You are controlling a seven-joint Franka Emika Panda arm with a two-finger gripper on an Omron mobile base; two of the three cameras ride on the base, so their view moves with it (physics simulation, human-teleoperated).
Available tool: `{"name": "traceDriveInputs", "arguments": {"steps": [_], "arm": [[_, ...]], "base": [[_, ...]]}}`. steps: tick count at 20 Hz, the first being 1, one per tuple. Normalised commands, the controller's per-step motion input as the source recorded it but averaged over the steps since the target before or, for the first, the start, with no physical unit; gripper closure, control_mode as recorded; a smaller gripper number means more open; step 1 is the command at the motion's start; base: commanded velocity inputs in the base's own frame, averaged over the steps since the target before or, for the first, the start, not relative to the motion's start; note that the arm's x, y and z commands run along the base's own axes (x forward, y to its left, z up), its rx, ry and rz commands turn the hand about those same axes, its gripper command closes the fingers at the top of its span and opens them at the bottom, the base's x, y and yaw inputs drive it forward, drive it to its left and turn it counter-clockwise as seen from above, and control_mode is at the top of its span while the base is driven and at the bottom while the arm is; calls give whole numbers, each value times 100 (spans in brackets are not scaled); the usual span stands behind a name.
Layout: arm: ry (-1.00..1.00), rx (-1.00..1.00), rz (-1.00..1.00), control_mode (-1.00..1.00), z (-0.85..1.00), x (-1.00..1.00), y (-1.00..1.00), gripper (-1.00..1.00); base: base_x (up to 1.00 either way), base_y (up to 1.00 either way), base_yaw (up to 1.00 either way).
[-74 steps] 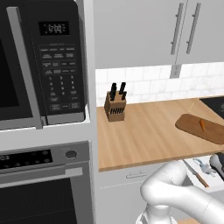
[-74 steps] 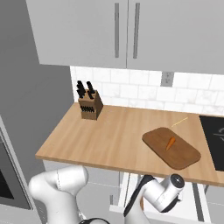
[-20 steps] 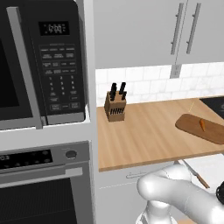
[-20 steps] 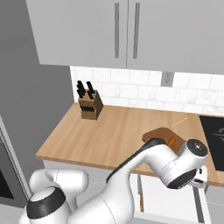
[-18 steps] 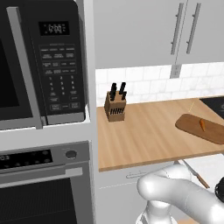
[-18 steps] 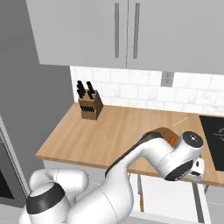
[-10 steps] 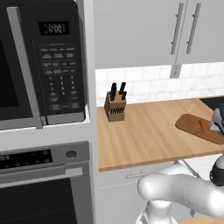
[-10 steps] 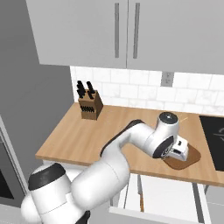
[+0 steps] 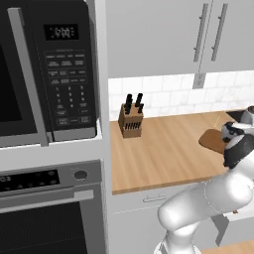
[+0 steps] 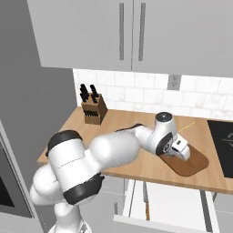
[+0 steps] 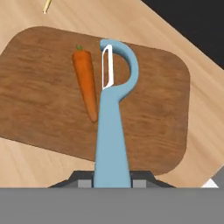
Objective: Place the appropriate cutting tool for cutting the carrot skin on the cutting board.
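While the hand (image 11: 112, 175) is clamped on the lower end of the light blue handle of the cutting tool (image 11: 112, 113), the fetching half of the job looks finished and only the setting down remains. In the hand view the tool reaches straight out ahead of the fingertips, its curved head and silvery blade over the middle of the cutting board (image 11: 39, 92). The carrot (image 11: 86, 81) lies on the board just to the left of that blade, close alongside it; whether the two touch cannot be told. From the right base view the hand (image 10: 178, 149) sits low over the board (image 10: 193, 164), which rests on the bench (image 10: 123, 125), with the knife block (image 10: 93, 109) well off toward the wall. Whether the tool already rests on the wood is not clear. By my judgement what is left is to lower it if needed, release, and pull clear without nudging the carrot.
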Motion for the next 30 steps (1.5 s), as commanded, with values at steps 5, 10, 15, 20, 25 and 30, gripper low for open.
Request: {"name": "traceDriveInputs", "arguments": {"steps": [5, 10, 15, 20, 25, 30], "arm": [[0, 0, -9, -100, -35, 40, -44, 100], [0, 0, -5, -100, -13, 5, -31, 100], [0, 0, 0, -100, -15, 0, -25, 100], [0, 0, 0, -100, -28, 0, -16, 100], [0, 0, 0, -100, -8, 0, -7, 100], [0, 0, 0, -100, 0, 1, -3, -100]], "base": [[0, 0, 0], [0, 0, 0], [0, 0, 0], [0, 0, 0], [0, 0, 0], [0, 0, 0]]}}
